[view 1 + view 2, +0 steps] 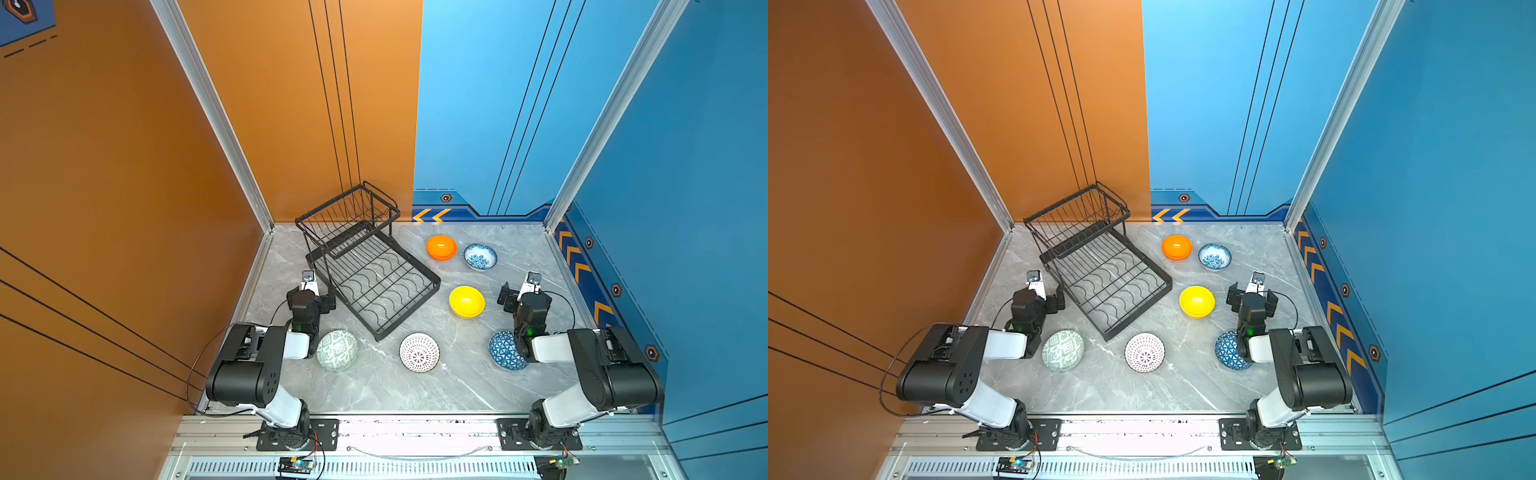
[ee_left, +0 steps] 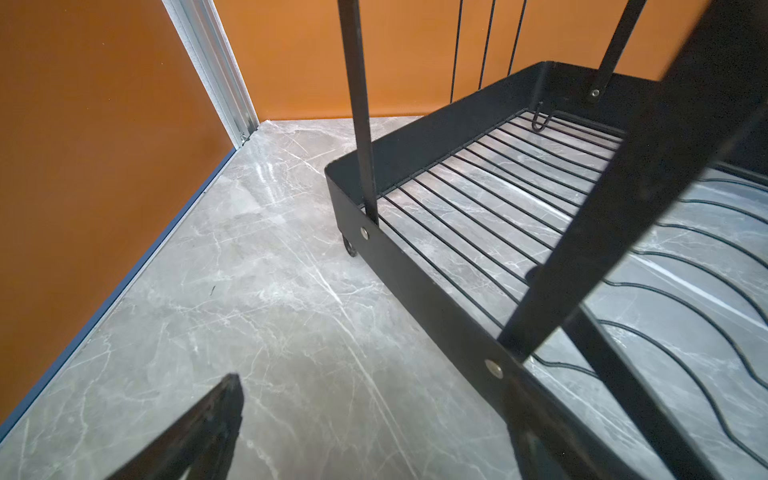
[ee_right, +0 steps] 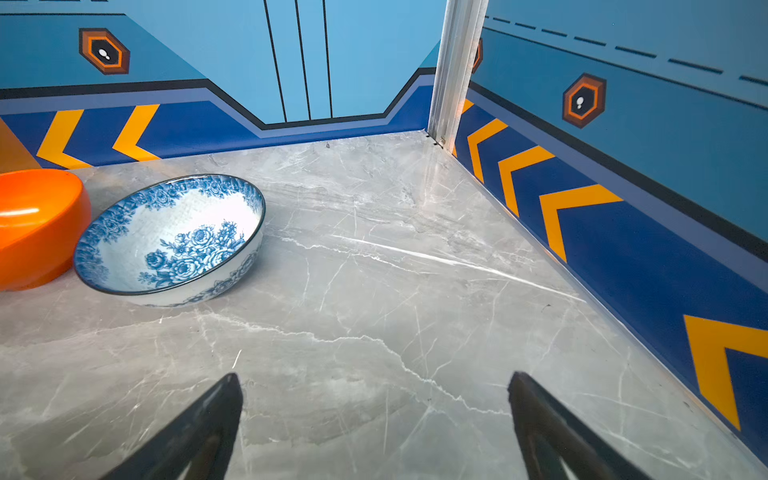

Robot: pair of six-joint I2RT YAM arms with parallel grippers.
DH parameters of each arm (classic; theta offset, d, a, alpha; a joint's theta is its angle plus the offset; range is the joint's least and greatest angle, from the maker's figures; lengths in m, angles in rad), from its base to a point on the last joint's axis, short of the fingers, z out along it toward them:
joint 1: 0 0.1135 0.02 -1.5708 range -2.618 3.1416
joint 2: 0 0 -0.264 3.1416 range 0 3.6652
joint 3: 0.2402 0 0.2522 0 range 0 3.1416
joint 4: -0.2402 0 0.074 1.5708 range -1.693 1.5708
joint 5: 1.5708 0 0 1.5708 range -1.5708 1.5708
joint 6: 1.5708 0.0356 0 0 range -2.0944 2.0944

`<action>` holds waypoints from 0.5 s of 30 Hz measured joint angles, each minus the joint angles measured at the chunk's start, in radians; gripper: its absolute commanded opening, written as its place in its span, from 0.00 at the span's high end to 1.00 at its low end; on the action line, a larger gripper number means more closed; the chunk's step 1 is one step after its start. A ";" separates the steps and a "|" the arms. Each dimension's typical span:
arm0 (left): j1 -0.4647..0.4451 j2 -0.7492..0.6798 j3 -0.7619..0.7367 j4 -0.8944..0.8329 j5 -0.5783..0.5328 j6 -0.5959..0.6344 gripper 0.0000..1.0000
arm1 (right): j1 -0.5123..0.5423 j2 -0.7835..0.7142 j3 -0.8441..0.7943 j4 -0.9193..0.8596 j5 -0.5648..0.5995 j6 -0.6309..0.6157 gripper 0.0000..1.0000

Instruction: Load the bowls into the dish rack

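- Top views, rack: the dish rack (image 1: pixel 409 311) stands diagonally on the gray marble table (image 1: pixel 457 386). Its raised basket (image 1: pixel 349 216) is at the far end, near the orange wall (image 1: pixel 291 124). The long tray runs toward the middle of the table.
- Top views, bowls: all six sit on the table, outside the rack.
  - The orange bowl (image 1: pixel 441 247) and the floral bowl (image 1: pixel 480 257) are at the far side, just beside each other but apart.
  - The yellow bowl (image 1: pixel 467 301) is mouth up, right of the tray.
  - The lattice bowl (image 1: pixel 419 352) is mouth up, near the tray's closest corner.
  - The pale green bowl (image 1: pixel 337 350) is mouth up, just beside the left arm.
  - The triangle-pattern bowl (image 1: pixel 505 353) is mouth up and partly hidden by the right arm.
- Top views, grippers: the left gripper (image 1: pixel 322 297) is just beside the tray's long left side. The right gripper (image 1: pixel 519 297) is right of the yellow bowl.
- Left wrist view: the left gripper (image 2: pixel 374 382) has its jaws spread wide. One finger (image 2: pixel 224 399) is over bare table. The other is a dark shape against the rack's side wall (image 2: pixel 415 282); contact cannot be determined.
- Right wrist view: the right gripper (image 3: pixel 374 378) has its jaws spread wide over bare table. The floral bowl (image 3: pixel 174 241) is mouth up ahead of it, with the orange bowl (image 3: pixel 37 228) beside that.
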 measured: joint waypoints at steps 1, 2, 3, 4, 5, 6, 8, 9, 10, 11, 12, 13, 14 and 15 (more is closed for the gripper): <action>0.000 0.000 0.000 0.000 0.004 0.000 0.02 | 0.000 0.000 0.000 0.000 0.000 0.000 0.00; 0.000 0.000 0.000 0.000 0.006 0.000 0.02 | 0.000 0.000 0.000 0.000 0.000 0.000 0.00; 0.000 0.000 0.000 0.000 0.008 0.000 0.02 | 0.000 0.000 0.000 0.000 0.000 0.000 0.00; 0.000 0.000 0.000 0.000 0.008 0.000 0.02 | 0.000 0.000 0.000 0.000 0.000 0.000 0.00; 0.000 0.000 0.000 0.000 0.009 0.000 0.02 | 0.000 0.000 0.000 0.000 0.000 0.000 0.00; 0.000 0.000 0.000 0.000 0.011 0.000 0.02 | 0.000 0.000 0.000 0.000 0.000 0.000 0.00; 0.000 0.000 0.000 0.000 0.012 0.000 0.02 | 0.000 0.000 0.000 0.000 0.000 0.000 0.00; 0.000 0.000 0.000 0.000 0.014 0.000 0.02 | 0.000 0.000 0.000 0.000 0.000 0.000 0.00; 0.000 0.000 0.000 0.000 0.015 0.000 0.02 | 0.000 0.000 0.000 0.000 0.000 0.000 0.00; 0.000 0.000 0.000 0.000 0.016 0.000 0.02 | 0.000 0.000 0.000 0.000 0.000 0.000 0.00; 0.000 0.000 0.000 0.000 0.018 0.000 0.02 | 0.000 0.000 0.000 0.000 0.000 0.000 0.00; 0.000 0.000 0.000 0.000 0.019 0.000 0.02 | 0.000 0.000 0.000 0.000 0.000 0.000 0.00; 0.000 0.000 0.000 0.000 0.019 0.000 0.02 | 0.000 0.000 0.000 0.000 0.000 0.000 0.00; 0.000 0.000 0.000 0.000 0.021 0.000 0.02 | 0.000 0.000 0.000 0.000 0.000 0.000 0.00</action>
